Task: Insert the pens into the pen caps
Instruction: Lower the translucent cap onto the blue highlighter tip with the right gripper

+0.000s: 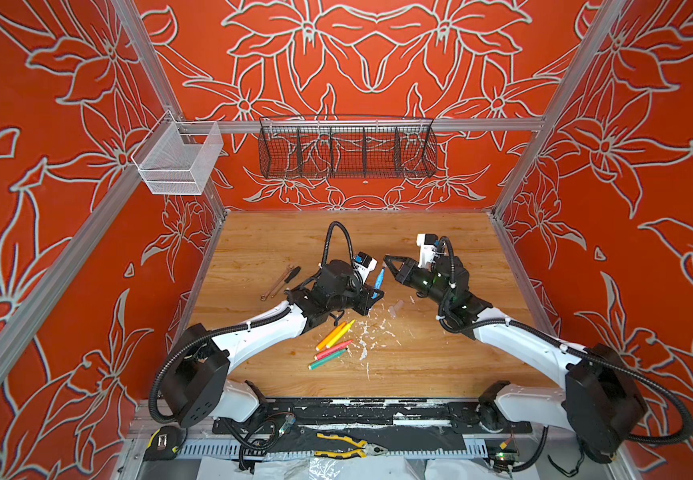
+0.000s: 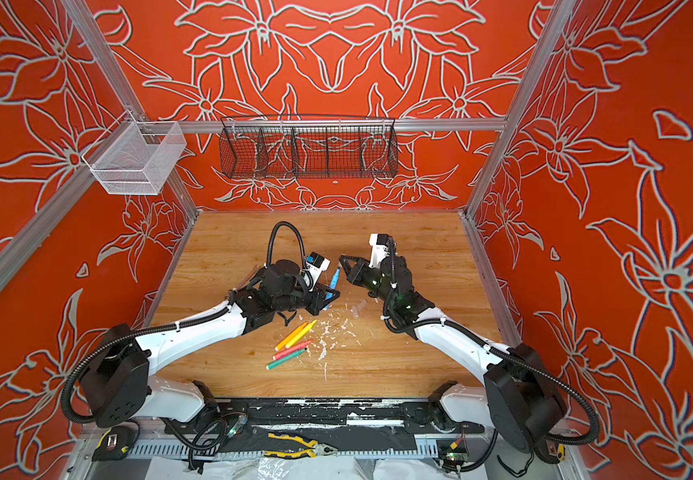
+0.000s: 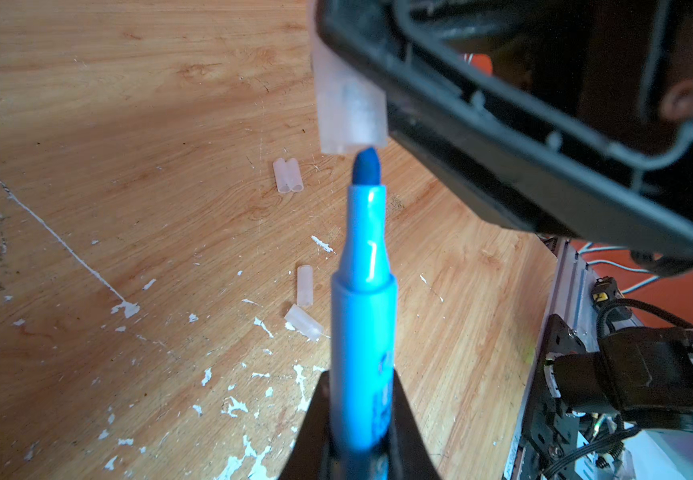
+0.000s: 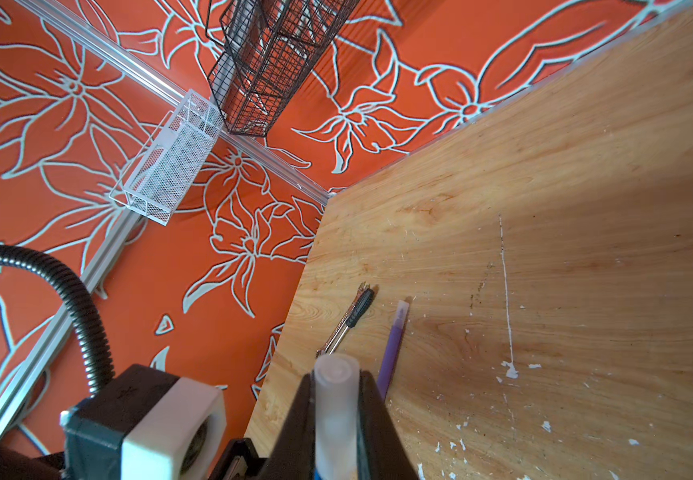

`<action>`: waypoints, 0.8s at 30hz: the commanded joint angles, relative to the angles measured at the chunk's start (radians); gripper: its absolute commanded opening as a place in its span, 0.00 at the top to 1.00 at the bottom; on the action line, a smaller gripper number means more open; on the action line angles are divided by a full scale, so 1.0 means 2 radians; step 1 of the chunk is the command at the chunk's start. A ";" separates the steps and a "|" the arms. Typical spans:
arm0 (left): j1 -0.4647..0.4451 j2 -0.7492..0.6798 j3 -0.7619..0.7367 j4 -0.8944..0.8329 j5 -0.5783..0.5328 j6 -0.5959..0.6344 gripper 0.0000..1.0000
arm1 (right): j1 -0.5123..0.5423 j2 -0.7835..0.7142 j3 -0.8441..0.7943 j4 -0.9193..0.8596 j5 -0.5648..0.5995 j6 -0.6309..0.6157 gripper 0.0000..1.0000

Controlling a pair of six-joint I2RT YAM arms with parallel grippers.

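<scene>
My left gripper (image 3: pixel 359 380) (image 1: pixel 374 296) is shut on the barrel of a blue pen (image 3: pixel 363 291) (image 1: pixel 380 279), tip pointing away from the jaws. My right gripper (image 4: pixel 335 378) (image 1: pixel 387 262) is shut on a translucent pen cap (image 4: pixel 334 399) (image 3: pixel 351 108). The pen's dark tip sits right at the cap's open mouth. Orange (image 1: pixel 330 336), yellow (image 1: pixel 344 329), pink-red (image 1: pixel 334 350) and green (image 1: pixel 328 360) pens lie together near the left arm. A purple pen (image 4: pixel 393 349) lies by the tools. Several loose caps (image 3: pixel 287 175) (image 3: pixel 304 286) rest on the wood.
A wrench and a screwdriver (image 1: pixel 280 282) lie left of the left arm. A black wire basket (image 1: pixel 346 151) hangs on the back rail and a white mesh basket (image 1: pixel 178 160) on the left rail. White flecks (image 1: pixel 363 332) dot the tabletop (image 1: pixel 440 357). Yellow-handled pliers (image 1: pixel 349 446) lie in front.
</scene>
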 commanded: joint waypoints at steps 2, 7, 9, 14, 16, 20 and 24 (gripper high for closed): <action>-0.003 -0.005 0.009 0.013 0.001 -0.002 1.00 | 0.005 -0.003 0.002 0.025 -0.013 0.006 0.97; -0.003 -0.008 0.009 0.013 -0.002 -0.003 1.00 | 0.008 -0.009 0.001 0.019 -0.009 0.000 0.97; -0.003 -0.010 0.008 0.013 -0.004 -0.003 1.00 | 0.010 -0.009 -0.002 0.019 -0.009 0.000 0.97; -0.003 -0.016 0.004 0.014 -0.014 -0.008 1.00 | 0.015 -0.013 -0.017 0.025 -0.013 0.000 0.97; -0.003 -0.018 0.001 0.014 -0.023 -0.012 1.00 | 0.019 -0.018 -0.024 0.027 -0.012 -0.003 0.97; -0.003 -0.020 0.001 0.016 -0.024 -0.017 1.00 | 0.032 -0.031 -0.036 0.025 -0.001 -0.016 0.96; -0.003 -0.021 -0.003 0.022 -0.021 -0.020 1.00 | 0.048 -0.033 -0.045 0.026 0.007 -0.031 0.97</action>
